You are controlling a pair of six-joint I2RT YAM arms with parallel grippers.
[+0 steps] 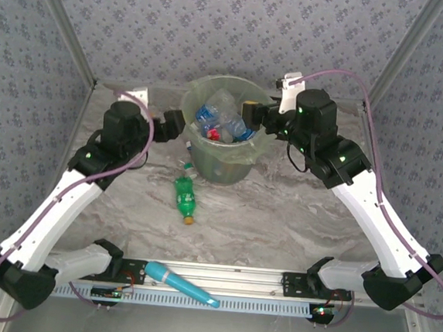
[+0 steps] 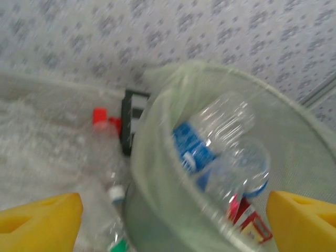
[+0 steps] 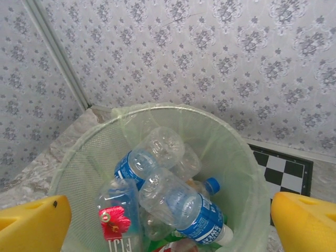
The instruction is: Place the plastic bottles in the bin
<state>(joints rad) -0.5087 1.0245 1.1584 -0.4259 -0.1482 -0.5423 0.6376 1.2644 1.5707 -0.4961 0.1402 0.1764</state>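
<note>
The bin [image 1: 221,166], a pale-green bucket with a liner bag, stands at the back middle of the table. It holds several plastic bottles, among them a clear blue-labelled one [image 3: 202,215] and a red-flower-labelled one [image 3: 115,220]. A green bottle with an orange cap [image 1: 185,196] lies on the table in front of the bin. A clear red-capped bottle [image 2: 100,118] and a white-capped one [image 2: 116,194] lie beside the bin's left wall [image 2: 157,210]. My left gripper [image 1: 180,125] hangs open at the bin's left rim. Over the right rim, my right gripper [image 1: 253,110] is open and empty.
A teal marker-like stick [image 1: 182,284] lies on the rail at the near edge between the arm bases. A black-and-white checkerboard card [image 3: 281,168] lies behind the bin by the patterned back wall. Walls close in on the table at left, right and back.
</note>
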